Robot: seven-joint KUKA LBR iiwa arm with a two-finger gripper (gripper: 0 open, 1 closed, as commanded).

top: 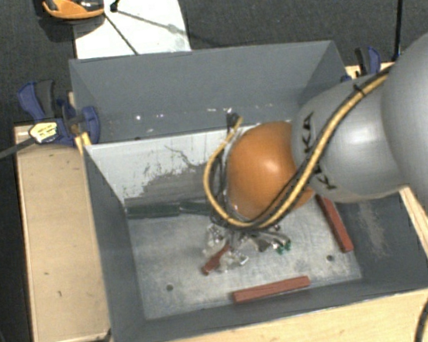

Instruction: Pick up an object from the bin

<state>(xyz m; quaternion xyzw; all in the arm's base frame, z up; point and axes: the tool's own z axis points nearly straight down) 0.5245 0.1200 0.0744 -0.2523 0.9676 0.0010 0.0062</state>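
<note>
My gripper (226, 249) is down near the bin floor, just left of the middle, under the arm's orange cover. At its lower left tip lies a small reddish-brown piece (211, 267), touching or nearly touching it. A small dark thing with a green spot (281, 246) sits just to the gripper's right. Whether anything is held I cannot make out.
A long reddish-brown bar (270, 289) lies flat along the front of the bin. A second reddish-brown bar (334, 225) lies slanted by the right wall. A dark green stick (163, 208) lies at the back left. The arm covers the bin's right back part.
</note>
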